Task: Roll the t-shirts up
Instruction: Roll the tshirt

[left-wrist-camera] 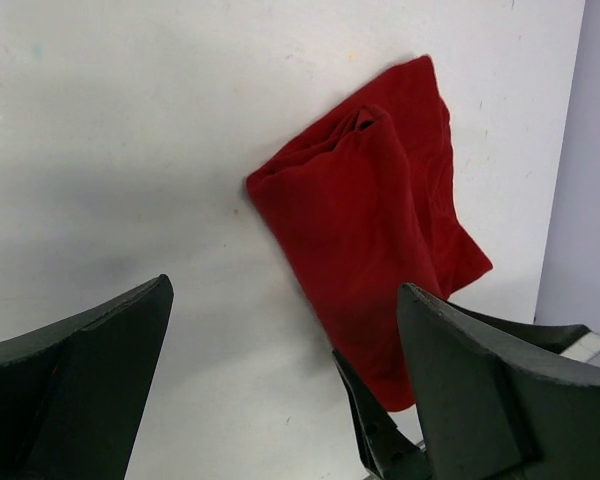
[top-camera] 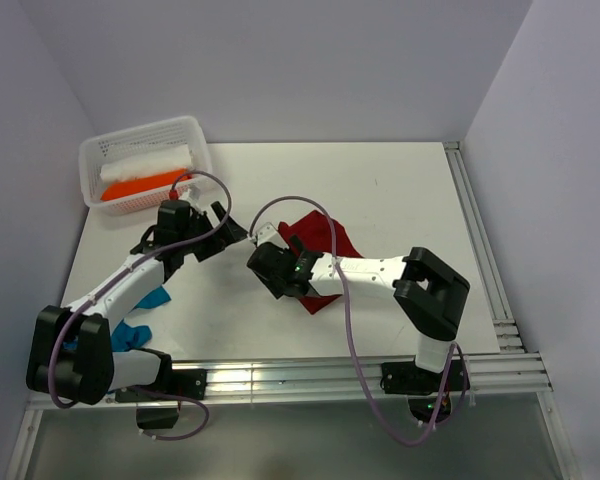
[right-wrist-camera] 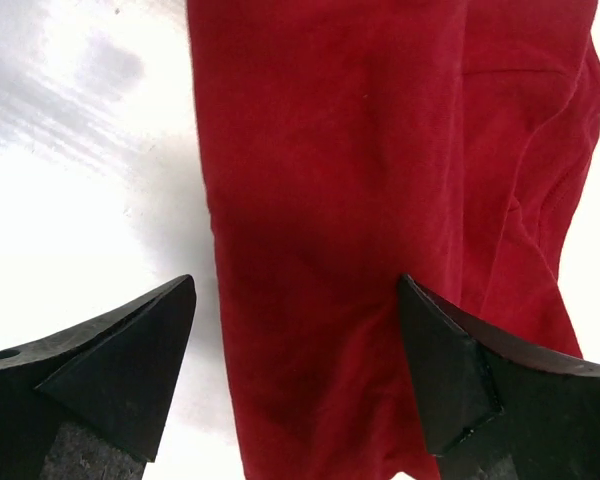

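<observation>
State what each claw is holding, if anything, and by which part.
Nothing is held. The left claw, beside the dark red cloth t-shirt, and the right claw, over it, are both open.

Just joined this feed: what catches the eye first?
A dark red t-shirt lies loosely folded mid-table, the open right end effector above it and the open left end effector aimed at it. At the far-left corner, a white basket holds a white t-shirt and an orange t-shirt.

Red shirt (left-wrist-camera: 360,220): plain dark red; blue shirt (top-camera: 132,336): plain teal-blue; basket (top-camera: 130,135): white, perforated; in it 1 orange shirt (top-camera: 140,186), 1 white shirt (top-camera: 145,164); table (top-camera: 400,200): white; arms (top-camera: 365,268): white, black joints; cables (top-camera: 350,340): purple.
</observation>
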Robot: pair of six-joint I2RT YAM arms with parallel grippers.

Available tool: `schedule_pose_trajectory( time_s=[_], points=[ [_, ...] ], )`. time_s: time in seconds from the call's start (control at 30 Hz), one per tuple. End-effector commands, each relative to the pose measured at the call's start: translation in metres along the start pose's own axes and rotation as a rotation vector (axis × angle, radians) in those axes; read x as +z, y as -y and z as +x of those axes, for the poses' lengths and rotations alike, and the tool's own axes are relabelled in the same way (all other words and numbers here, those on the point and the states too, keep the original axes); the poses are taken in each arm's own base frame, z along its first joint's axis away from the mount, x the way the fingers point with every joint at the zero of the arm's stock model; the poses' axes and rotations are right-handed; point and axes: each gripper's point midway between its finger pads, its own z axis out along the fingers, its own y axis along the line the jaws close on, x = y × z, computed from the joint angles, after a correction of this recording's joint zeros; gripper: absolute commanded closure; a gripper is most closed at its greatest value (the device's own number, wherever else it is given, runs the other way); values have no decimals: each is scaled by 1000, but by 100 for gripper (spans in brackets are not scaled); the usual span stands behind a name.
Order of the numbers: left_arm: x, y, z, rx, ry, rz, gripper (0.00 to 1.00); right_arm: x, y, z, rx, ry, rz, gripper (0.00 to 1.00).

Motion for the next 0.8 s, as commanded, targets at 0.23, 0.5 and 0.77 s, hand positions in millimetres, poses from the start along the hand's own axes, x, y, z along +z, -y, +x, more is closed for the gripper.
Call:
schedule_pose_trajectory(
  time_s=[0.23, 0.5, 0.77],
  points=[
    [28, 3, 25, -155, -54, 138, 1, 0, -11, -10, -22, 38, -56, 3],
    [53, 12, 29, -160, -68, 178, 1, 8, -9, -6, 43, 12, -182, 2],
    [84, 14, 38, -145, -86, 166, 0, 15, -3, -1, 135, 12, -323, 2]
  ],
)
